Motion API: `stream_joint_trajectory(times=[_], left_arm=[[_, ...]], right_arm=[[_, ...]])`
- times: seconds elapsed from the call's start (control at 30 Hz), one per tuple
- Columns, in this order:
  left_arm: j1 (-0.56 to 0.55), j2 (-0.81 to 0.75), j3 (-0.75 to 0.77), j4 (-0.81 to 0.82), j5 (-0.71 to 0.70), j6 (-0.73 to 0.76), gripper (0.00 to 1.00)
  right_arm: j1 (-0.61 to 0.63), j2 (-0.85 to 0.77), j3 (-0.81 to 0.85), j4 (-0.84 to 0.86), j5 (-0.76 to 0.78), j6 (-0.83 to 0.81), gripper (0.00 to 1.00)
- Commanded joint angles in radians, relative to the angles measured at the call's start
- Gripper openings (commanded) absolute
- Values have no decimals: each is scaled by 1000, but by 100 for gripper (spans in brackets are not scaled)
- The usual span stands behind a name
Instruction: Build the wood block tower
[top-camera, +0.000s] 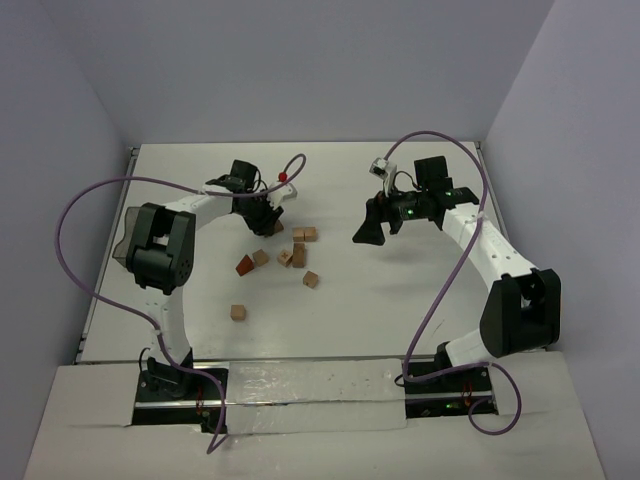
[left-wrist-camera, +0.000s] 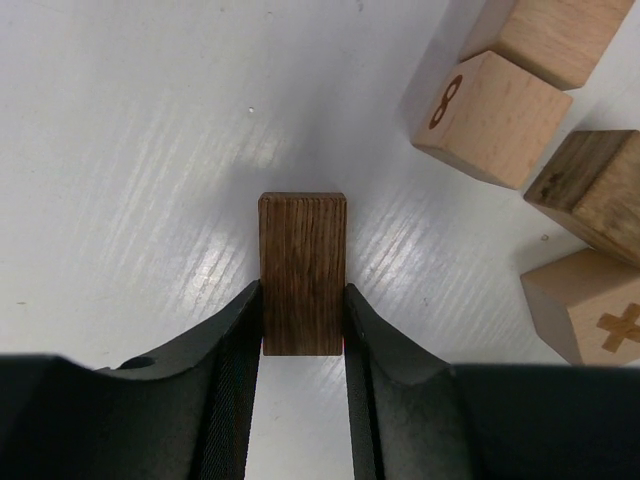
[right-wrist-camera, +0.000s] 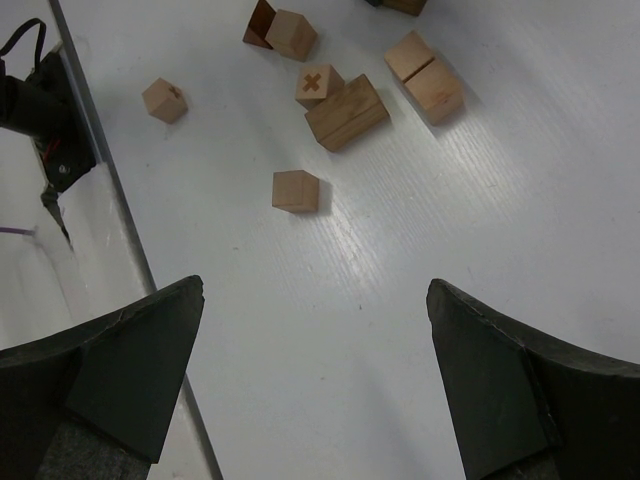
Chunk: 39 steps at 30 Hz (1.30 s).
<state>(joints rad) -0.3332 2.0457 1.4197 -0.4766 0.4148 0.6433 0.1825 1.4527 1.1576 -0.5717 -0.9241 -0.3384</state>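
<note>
Loose wooden blocks lie scattered, some touching, on the white table (top-camera: 400, 300); nothing is stacked into a tower. My left gripper (left-wrist-camera: 302, 335) is shut on a dark brown block (left-wrist-camera: 302, 270), both fingers pressed to its sides, with the block lying flat on the table. Just to its right lie a tan cube marked 8 (left-wrist-camera: 490, 115), a darker block (left-wrist-camera: 590, 190) and a cube with a cross (left-wrist-camera: 590, 315). A reddish-brown wedge (top-camera: 245, 265) sits left of the cluster (top-camera: 298, 250). My right gripper (right-wrist-camera: 315, 300) hangs open and empty above bare table, right of the blocks.
A single tan cube (top-camera: 237, 312) lies nearer the arm bases and another (top-camera: 311, 279) sits below the cluster. Purple cables (top-camera: 70, 215) loop beside both arms. A dark bin (top-camera: 127, 240) stands at the left table edge behind the left arm.
</note>
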Motion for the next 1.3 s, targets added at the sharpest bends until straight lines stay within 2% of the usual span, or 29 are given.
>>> stream_joint_trajectory(times=[0.0, 0.1, 0.17, 0.27, 0.43, 0.53, 0.73, 1.07, 1.27], left_arm=[[-6, -8, 9, 39, -7, 11, 32], [-6, -38, 17, 13, 25, 60, 30], [-6, -55, 29, -46, 76, 154, 29], [-11, -85, 73, -201, 159, 279, 29], [-22, -64, 238, -394, 255, 402, 26], [-39, -44, 303, -442, 266, 407, 25], [-91, -23, 339, -413, 237, 381, 24], [-153, 69, 462, -461, 250, 384, 27], [-161, 131, 507, -492, 238, 387, 30]], right_arm=[[-8, -48, -8, 42, -7, 6, 100], [-8, -55, -13, 45, -6, 7, 100], [-9, -61, -16, 45, -4, 3, 100], [-11, -71, -16, 45, 5, -4, 100], [-26, -68, -13, 28, 8, -4, 100], [-44, -60, -19, 13, 13, 6, 100], [-109, -79, -37, 17, 43, 23, 100], [-233, -112, -94, 39, 48, 51, 100], [-242, -126, -115, 48, 50, 48, 100]])
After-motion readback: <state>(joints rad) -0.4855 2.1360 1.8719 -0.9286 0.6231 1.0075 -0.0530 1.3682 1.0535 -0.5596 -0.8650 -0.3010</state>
